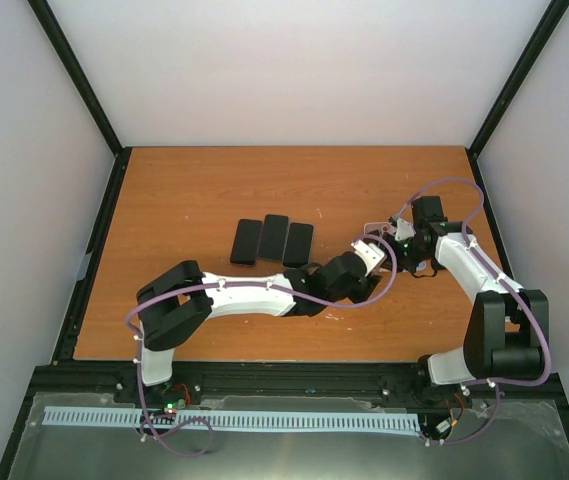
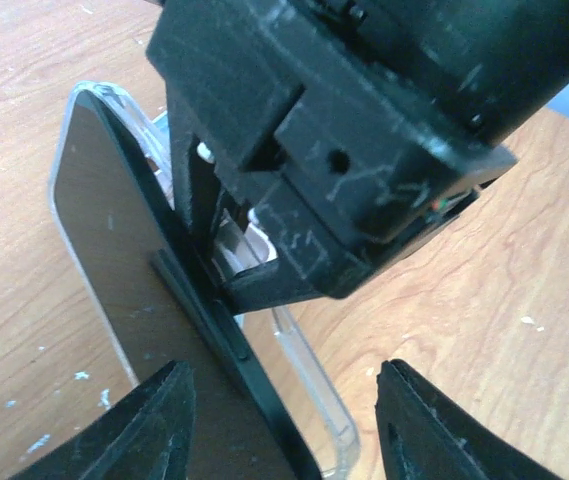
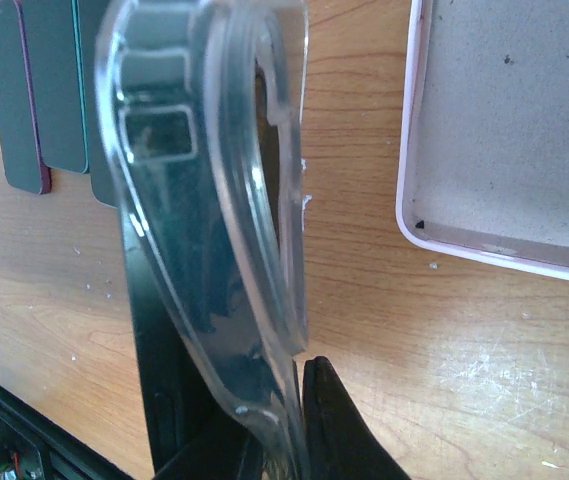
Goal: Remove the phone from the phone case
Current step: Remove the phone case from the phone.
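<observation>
A black phone (image 2: 114,250) sits in a clear plastic case (image 3: 214,250), held on edge just above the table. The case's rim (image 2: 309,380) is peeled away from the phone's side edge. My right gripper (image 3: 279,430) is shut on the clear case's edge; its body shows in the left wrist view (image 2: 364,130) above the phone. My left gripper (image 2: 284,425) is open, with its fingers (image 2: 164,425) on either side of the phone's edge and not gripping it. In the top view both grippers meet at right of centre, the left (image 1: 367,262) and the right (image 1: 392,243).
Three dark phones (image 1: 271,240) lie side by side at the table's middle and also show in the right wrist view (image 3: 34,100). An empty pink-rimmed case (image 3: 409,200) lies flat on the wooden table to the right of the held case.
</observation>
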Action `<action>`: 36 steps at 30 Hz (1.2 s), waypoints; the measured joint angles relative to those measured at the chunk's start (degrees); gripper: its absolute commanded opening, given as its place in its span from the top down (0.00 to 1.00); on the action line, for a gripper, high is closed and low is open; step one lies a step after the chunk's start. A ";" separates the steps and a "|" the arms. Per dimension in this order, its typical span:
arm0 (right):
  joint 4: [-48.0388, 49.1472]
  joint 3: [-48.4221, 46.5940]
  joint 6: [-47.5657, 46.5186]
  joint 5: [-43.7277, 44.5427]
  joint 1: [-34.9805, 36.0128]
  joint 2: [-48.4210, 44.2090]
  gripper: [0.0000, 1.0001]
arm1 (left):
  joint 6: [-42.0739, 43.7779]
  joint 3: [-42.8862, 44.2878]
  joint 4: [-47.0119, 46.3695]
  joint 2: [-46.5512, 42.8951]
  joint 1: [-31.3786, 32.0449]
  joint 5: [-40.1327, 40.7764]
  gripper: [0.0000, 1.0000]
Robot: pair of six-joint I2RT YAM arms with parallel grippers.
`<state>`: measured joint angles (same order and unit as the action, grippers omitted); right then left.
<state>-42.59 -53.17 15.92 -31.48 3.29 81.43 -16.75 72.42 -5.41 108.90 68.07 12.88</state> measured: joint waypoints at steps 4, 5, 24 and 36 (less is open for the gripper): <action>0.00 0.00 0.02 -0.02 -0.15 0.09 0.97 | 1.36 0.00 0.83 0.33 0.13 2.56 0.52; 0.00 0.00 0.02 -0.02 -0.17 0.15 0.97 | 1.53 0.00 1.03 0.39 0.15 3.02 0.51; 0.35 0.02 0.24 0.85 -2.27 1.25 0.97 | 6.80 3.39 2.71 5.81 4.70 18.29 0.53; 1.60 0.04 1.14 -1.29 -2.89 1.25 0.97 | 10.95 2.14 -0.22 6.64 5.05 23.78 0.62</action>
<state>-40.99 -53.12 17.06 -32.77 0.40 82.67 -5.80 74.56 -5.63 115.55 73.12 36.67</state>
